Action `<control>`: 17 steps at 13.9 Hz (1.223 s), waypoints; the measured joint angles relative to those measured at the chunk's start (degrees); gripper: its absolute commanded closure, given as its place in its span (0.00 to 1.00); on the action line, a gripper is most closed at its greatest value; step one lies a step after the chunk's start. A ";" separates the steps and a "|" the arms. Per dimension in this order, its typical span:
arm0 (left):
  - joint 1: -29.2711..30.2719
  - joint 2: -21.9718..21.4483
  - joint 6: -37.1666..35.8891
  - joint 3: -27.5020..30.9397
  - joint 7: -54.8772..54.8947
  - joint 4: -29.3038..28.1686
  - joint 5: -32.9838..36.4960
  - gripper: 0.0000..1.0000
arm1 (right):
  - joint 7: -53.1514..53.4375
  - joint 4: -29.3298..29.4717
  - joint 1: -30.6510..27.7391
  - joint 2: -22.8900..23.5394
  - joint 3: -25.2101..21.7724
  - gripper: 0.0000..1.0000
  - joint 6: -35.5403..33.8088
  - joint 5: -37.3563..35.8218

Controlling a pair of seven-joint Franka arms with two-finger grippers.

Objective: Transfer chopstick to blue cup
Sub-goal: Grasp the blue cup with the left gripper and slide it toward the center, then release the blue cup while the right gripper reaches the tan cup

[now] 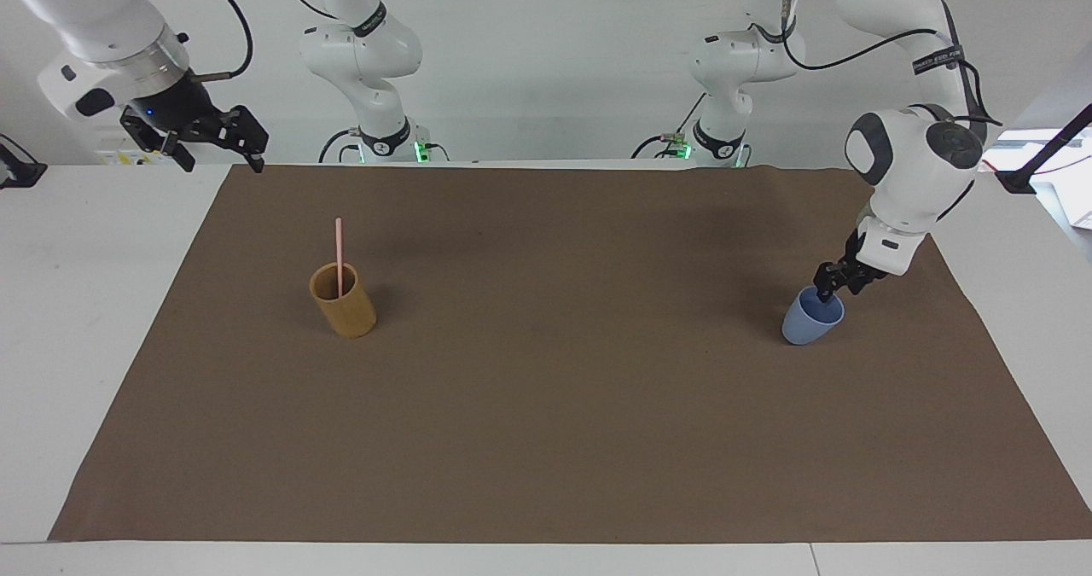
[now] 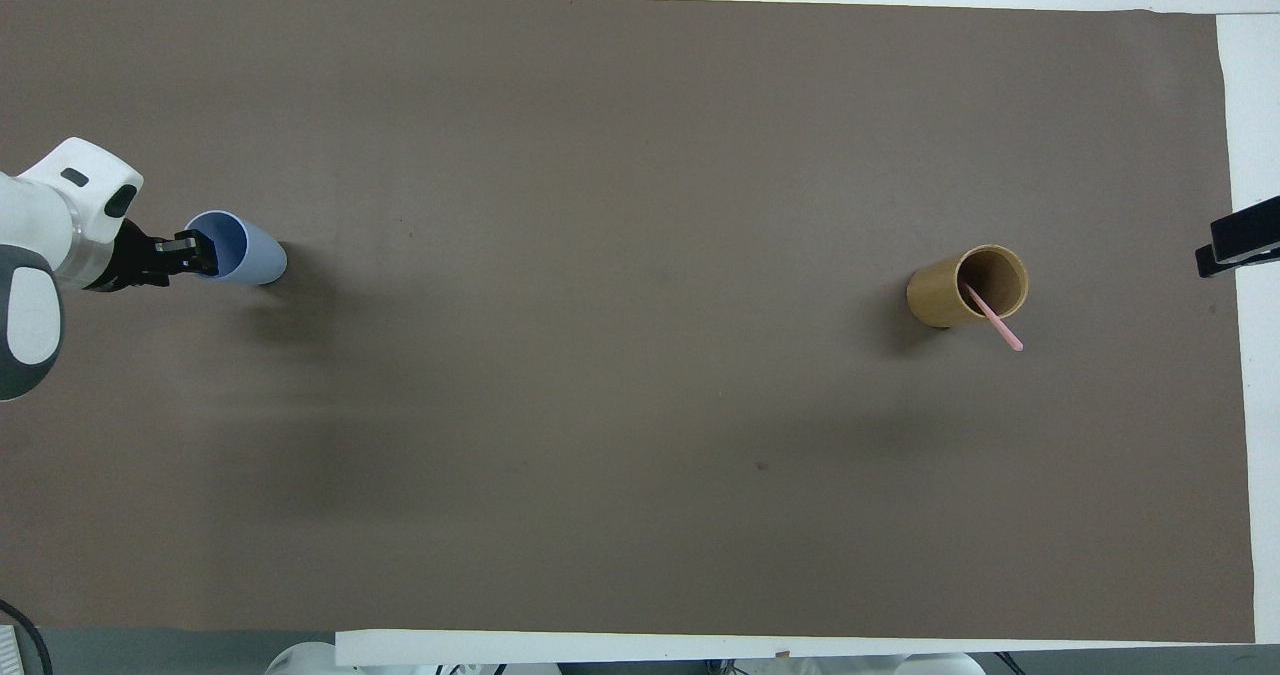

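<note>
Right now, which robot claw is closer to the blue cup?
Left. The left claw is at the blue cup, at its rim. The right claw waits above the mat's corner at the other end.
</note>
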 measured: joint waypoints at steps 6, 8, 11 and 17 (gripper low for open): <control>-9.31 1.51 4.36 -0.26 -13.20 0.51 -0.05 1.00 | 0.00 -0.03 0.00 0.00 0.00 0.00 0.00 0.00; -18.06 1.51 4.39 -0.59 -22.80 1.02 -0.06 1.00 | 0.00 -0.03 0.00 0.00 0.00 0.00 0.00 0.00; -30.41 3.11 6.02 -0.93 -36.65 1.45 -0.10 0.89 | 0.00 -0.03 0.00 0.00 0.00 0.00 0.00 0.00; -34.88 6.42 5.35 0.12 -40.62 5.67 -0.10 0.00 | 0.00 -0.03 0.00 0.00 0.00 0.00 0.00 0.00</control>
